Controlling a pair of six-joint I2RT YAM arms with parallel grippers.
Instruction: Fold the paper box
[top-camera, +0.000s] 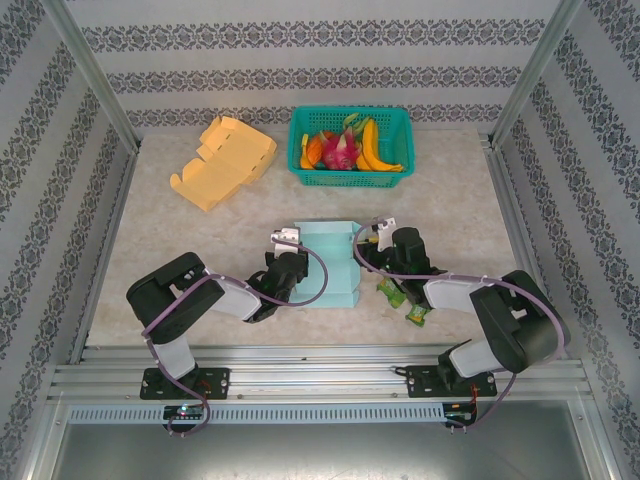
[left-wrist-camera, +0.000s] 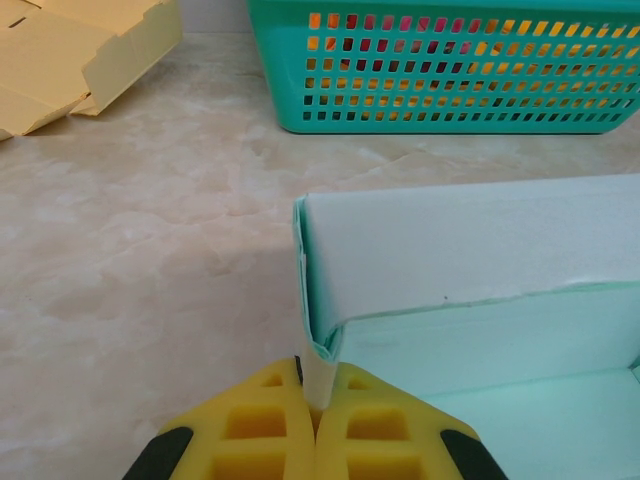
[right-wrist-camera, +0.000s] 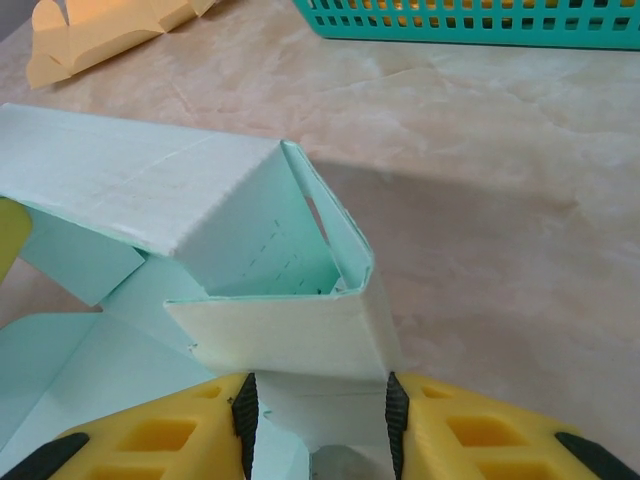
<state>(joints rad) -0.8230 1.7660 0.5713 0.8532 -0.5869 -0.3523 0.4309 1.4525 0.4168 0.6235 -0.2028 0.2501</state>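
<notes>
Paper box (top-camera: 332, 268): left hand (left-wrist-camera: 315, 405) pinches its edge; right hand (right-wrist-camera: 318, 410) straddles a corner, grip unclear. Basket (top-camera: 297, 150) holds fruit (top-camera: 342, 150), partly hidden.

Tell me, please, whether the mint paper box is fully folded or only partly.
Partly folded: the mint paper box has some walls raised, one pinched by the left pincer; other flaps are still open.

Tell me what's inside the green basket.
The green basket holds yellow bananas, a pink dragon fruit and some orange fruit. Anything beneath that pile is covered.
</notes>
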